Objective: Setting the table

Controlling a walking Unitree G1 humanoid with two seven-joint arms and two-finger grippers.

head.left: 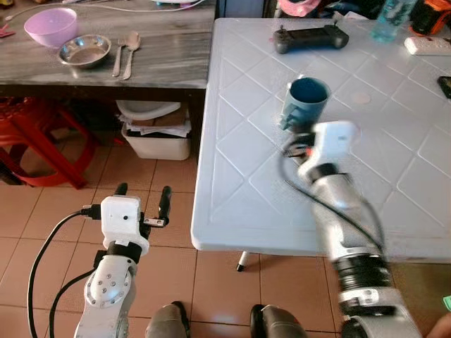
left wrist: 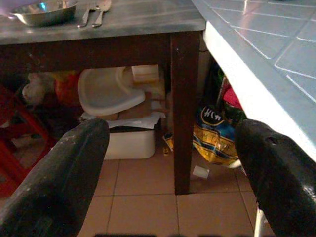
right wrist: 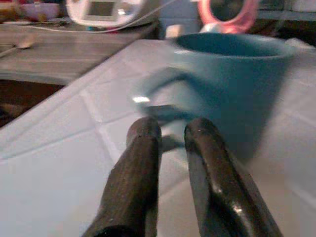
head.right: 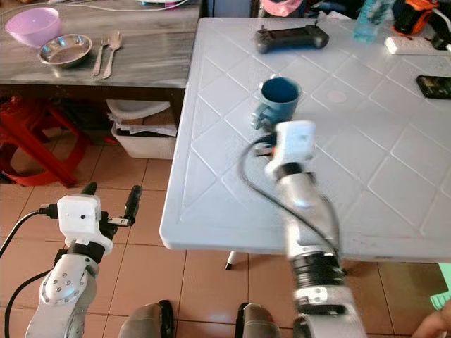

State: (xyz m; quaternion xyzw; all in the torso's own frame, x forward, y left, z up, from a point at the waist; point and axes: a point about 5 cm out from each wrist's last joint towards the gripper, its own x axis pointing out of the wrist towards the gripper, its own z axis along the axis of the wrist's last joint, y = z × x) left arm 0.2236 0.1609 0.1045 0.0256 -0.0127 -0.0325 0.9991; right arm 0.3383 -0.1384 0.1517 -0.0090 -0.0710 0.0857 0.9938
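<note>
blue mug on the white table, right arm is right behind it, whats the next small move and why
Probably finish placing the blue mug, then open the right gripper to let go of it. The mug stands upright on the white table, the jaws are nearly closed on its handle and hold it, so the placing isn't done yet.

Right gripper point(right wrist: 173, 136) reached forward, fingers nearly together, on the mug's handle. Left gripper point(head.left: 143, 191) was held low, fingers spread.

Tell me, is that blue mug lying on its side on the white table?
No. The blue mug stands upright on the white table with its open mouth facing up, just ahead of the right gripper.
</note>
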